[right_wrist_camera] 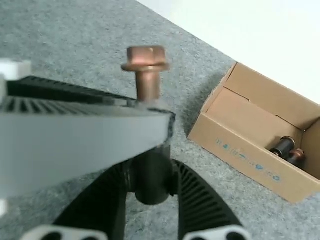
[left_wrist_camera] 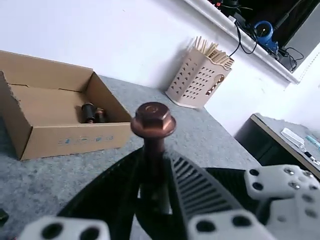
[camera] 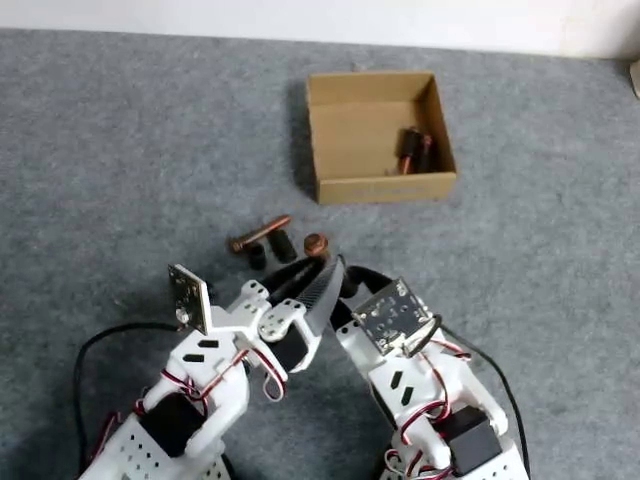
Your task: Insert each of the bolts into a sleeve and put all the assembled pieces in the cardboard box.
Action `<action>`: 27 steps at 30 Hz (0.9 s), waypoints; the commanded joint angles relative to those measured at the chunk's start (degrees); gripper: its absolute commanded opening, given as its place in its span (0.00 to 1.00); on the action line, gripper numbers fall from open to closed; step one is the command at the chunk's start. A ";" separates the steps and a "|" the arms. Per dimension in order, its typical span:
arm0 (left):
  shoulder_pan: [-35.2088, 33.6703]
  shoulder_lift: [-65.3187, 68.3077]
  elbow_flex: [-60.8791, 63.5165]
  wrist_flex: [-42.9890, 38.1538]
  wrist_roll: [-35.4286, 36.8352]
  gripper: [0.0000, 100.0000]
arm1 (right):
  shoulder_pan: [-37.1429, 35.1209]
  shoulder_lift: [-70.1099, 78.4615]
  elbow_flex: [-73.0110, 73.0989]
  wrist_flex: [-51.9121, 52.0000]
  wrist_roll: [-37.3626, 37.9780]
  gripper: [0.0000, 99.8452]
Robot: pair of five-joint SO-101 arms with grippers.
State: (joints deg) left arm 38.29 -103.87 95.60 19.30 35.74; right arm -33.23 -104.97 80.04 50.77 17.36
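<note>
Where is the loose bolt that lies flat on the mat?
In the high view, the loose bolt lies on the grey mat left of centre, between the cardboard box and the left arm, with a black sleeve just beside it.

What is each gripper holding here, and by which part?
The left gripper is letting go of the copper bolt's shank, below the head; the right gripper clamps the black sleeve by its sides.

Loose bolt, sleeves before cardboard box.
</note>
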 commanded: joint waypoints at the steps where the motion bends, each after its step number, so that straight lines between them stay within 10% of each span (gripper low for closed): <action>1: -0.40 0.31 -2.42 -0.44 0.35 0.22 | 1.10 -0.31 -0.75 -1.54 -0.44 0.01; 13: -10.07 -0.13 -7.25 -0.53 0.88 0.15 | 1.10 -0.31 -0.66 -1.54 -0.44 0.01; 19: -19.47 -0.13 -9.80 -0.35 12.13 0.05 | 1.10 -0.31 -0.48 -1.80 -0.44 0.01; 27: -21.49 0.48 -5.67 -4.40 5.80 0.01 | 1.36 -0.22 -0.57 -1.80 -0.44 0.01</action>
State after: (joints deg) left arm 17.27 -103.52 89.19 19.03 44.09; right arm -32.79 -104.97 80.22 50.68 17.27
